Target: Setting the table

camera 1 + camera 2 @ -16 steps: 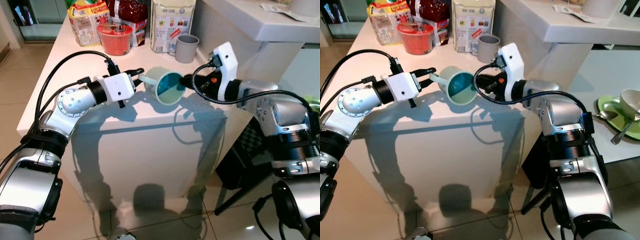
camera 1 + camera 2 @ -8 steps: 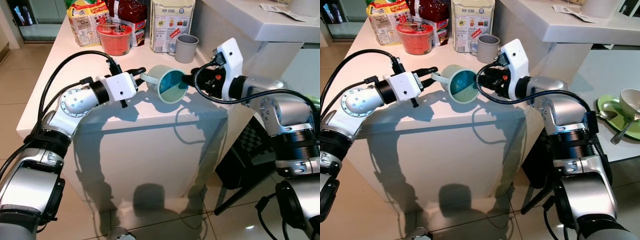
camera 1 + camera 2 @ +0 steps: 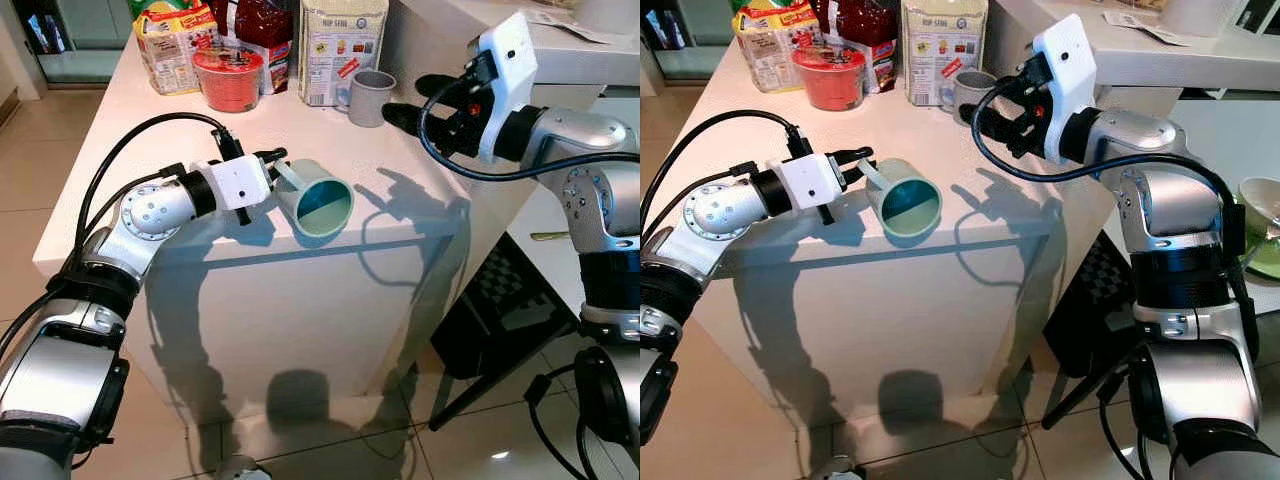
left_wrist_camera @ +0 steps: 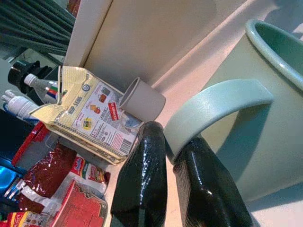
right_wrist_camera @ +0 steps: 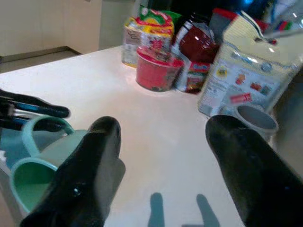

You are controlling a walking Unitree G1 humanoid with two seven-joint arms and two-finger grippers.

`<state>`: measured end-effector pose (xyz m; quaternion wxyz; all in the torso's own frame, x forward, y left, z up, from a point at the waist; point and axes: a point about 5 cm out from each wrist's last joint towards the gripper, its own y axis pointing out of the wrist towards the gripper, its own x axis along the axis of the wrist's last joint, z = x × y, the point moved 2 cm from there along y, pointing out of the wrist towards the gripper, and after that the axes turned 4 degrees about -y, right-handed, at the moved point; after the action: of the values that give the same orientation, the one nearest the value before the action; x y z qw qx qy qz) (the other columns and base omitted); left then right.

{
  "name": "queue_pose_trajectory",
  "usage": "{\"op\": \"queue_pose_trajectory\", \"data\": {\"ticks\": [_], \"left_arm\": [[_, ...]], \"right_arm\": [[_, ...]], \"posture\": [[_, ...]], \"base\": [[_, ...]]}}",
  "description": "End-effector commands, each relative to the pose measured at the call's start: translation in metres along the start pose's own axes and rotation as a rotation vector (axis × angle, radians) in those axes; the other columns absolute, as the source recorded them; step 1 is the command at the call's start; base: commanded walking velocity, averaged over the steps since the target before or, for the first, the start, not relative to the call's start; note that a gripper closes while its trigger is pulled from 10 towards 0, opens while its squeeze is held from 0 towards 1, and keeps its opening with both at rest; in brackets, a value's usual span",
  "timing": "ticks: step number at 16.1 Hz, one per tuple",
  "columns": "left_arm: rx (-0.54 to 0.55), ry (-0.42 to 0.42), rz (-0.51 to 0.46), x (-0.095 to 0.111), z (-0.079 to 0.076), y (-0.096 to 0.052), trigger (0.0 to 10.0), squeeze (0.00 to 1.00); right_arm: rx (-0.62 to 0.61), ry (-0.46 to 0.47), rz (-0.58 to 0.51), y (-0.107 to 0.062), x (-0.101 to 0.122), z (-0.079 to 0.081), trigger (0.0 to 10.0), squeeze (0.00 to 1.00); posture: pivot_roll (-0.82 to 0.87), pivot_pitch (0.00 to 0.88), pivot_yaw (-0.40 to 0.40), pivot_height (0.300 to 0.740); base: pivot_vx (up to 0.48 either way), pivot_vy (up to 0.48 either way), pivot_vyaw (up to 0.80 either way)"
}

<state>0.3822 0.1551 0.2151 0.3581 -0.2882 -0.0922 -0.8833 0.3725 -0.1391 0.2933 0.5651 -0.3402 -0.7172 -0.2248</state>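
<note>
2 claws — left claw (image 3: pixel 268 166) pinching green mug (image 3: pixel 318 201) handle, right claw (image 3: pixel 412 102) spread wide, empty

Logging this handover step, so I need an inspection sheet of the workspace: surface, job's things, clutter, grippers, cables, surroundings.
Surface: white counter, glossy.
Job's things: green mug on its side near the front edge, mouth outward.
Clutter: grey mug, red bowl, food packets at the back.
Grippers: left gripper shut on the mug handle; right gripper open, raised near the grey mug.
Cables: black cables looping over both arms.
Surroundings: tiled floor, green plate on the right.
</note>
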Motion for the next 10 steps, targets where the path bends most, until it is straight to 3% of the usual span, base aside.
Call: {"op": "queue_pose_trajectory", "data": {"ticks": [1, 4, 5, 6, 7, 8, 10], "left_arm": [[-0.029, -0.016, 0.042, -0.005, -0.002, 0.002, 0.0, 0.0], [-0.012, -0.092, 0.04, -0.007, -0.002, 0.0, 0.0, 0.0], [0.045, -0.195, 0.028, -0.007, 0.004, -0.002, 0.0, 0.0], [0.066, -0.24, 0.023, -0.007, 0.006, -0.002, 0.0, 0.0], [0.145, -0.385, 0.01, -0.007, 0.012, -0.004, 0.0, 0.0], [0.169, -0.428, 0.004, -0.008, 0.013, -0.005, 0.0, 0.0], [0.325, -0.622, -0.022, -0.014, 0.023, -0.018, 0.0, 0.0]], "right_arm": [[-0.062, 0.021, 0.037, -0.003, -0.001, -0.012, 10.0, 0.0], [-0.066, 0.01, -0.019, -0.007, 0.017, -0.016, 10.0, 0.0], [-0.098, 0.018, -0.082, -0.012, 0.033, -0.023, 10.0, 0.0], [-0.115, 0.022, -0.101, -0.013, 0.036, -0.026, 10.0, 0.0], [-0.175, 0.014, -0.106, -0.012, 0.03, -0.032, 10.0, 0.0], [-0.203, 0.009, -0.107, -0.012, 0.028, -0.035, 10.0, 0.0], [-0.338, -0.081, -0.054, -0.006, -0.004, -0.037, 10.0, 0.0]], "posture": [[0.07, 0.0, -0.049, 0.74], [0.07, 0.0, -0.048, 0.74], [0.07, 0.0, -0.043, 0.74], [0.07, 0.0, -0.043, 0.74], [0.07, 0.0, -0.043, 0.74], [0.07, 0.0, -0.043, 0.74], [0.08, 0.0, -0.043, 0.74]], "base": [[0.0, 0.0, 0.0], [0.0, 0.0, 0.0], [0.0, 0.0, 0.0], [0.0, 0.0, 0.0], [0.0, 0.0, 0.0], [0.0, 0.0, 0.0], [0.0, 0.0, 0.0]]}}
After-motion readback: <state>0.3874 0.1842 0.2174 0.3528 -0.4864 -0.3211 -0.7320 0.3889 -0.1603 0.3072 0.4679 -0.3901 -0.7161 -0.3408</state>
